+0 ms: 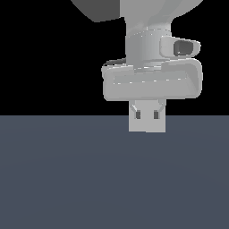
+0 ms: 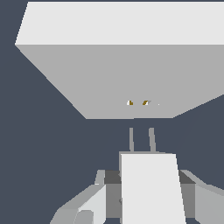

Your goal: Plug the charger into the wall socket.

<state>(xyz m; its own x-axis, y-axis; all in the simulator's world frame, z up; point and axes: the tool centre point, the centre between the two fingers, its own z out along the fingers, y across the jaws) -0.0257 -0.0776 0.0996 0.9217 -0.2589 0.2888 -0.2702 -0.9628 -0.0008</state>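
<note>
Just short of the socket (image 2: pixel 127 70), the claw (image 2: pixel 146 192) pinches the charger (image 2: pixel 151 183), prongs aimed at the two holes; next, I judge, a straight, level push home.

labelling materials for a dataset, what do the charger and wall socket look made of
The charger: plain white matte block, plastic-like, with two thin grey prongs that may be metal.
The wall socket: flat pale grey matte plate, no texture or gloss; material unclear in this render.
</note>
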